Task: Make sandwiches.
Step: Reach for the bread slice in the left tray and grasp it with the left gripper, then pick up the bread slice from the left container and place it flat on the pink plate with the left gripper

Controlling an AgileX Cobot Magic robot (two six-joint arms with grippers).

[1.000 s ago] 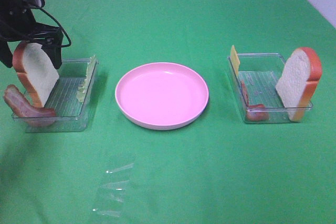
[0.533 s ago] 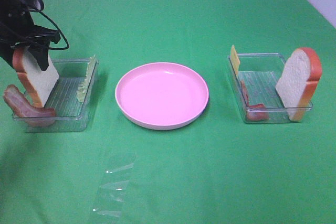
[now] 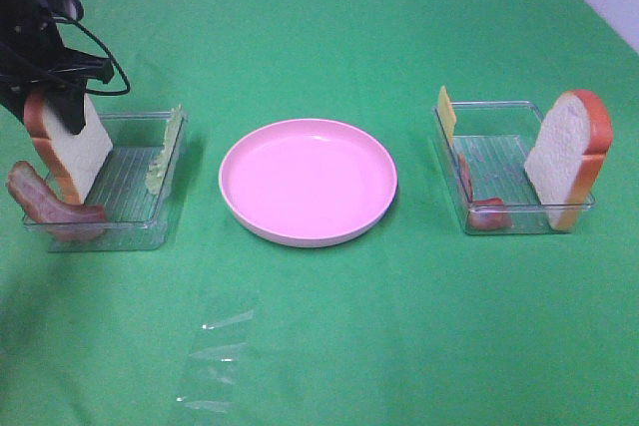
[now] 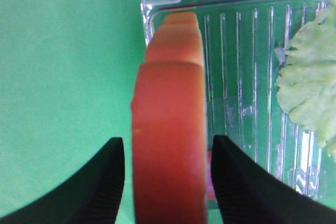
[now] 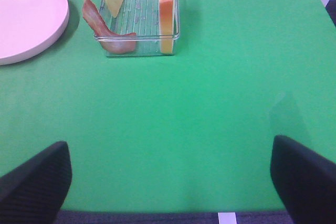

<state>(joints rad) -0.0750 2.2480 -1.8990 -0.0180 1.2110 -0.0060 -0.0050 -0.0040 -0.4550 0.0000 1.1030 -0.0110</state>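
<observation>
Nothing stacked yet: round pink plate (image 3: 308,183) bare. Left gripper (image 4: 168,148) straddles upright white, orange-crusted toy bread slice (image 4: 168,103) in left clear plastic tray (image 3: 135,187); grip unclear. Right gripper (image 5: 168,148) wide apart, empty

The high camera stands off the arms and looks steeply down over the whole green table (image 3: 319,346), far enough to hold the left tray (image 3: 130,236), the pink plate (image 3: 308,182) and the right tray (image 3: 499,105) together. The left wrist camera looks down past the left gripper (image 4: 168,139), very near the bread slice (image 4: 168,129) and lettuce (image 4: 310,77) in the left tray, a corner the high view shares. The right wrist camera looks slantwise across the table past the right gripper (image 5: 169,142), well back from the right tray and plate, which the high view also shows.
</observation>
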